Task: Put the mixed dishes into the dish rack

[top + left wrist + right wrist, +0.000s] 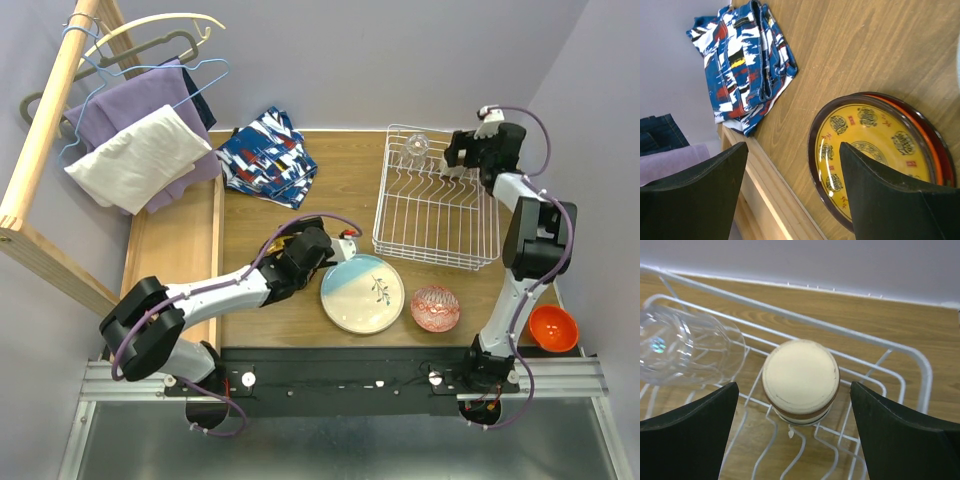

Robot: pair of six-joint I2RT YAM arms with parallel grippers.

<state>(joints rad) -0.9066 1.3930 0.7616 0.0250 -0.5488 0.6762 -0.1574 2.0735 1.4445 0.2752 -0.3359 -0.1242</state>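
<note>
- Left gripper: jaws open, empty, over the yellow plate at lower right; clothes rack's base rail close by, cloth upper left.
- Right gripper: jaws open astride the upturned cup in the rack; glass just beside it.
- Pale plate and red bowl sit bottom centre.

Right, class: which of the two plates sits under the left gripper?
The yellow patterned plate with the dark red rim; the pale blue plate lies beside the left gripper, uncovered.

Glass, cup in rack — sprig plate outside.
</note>
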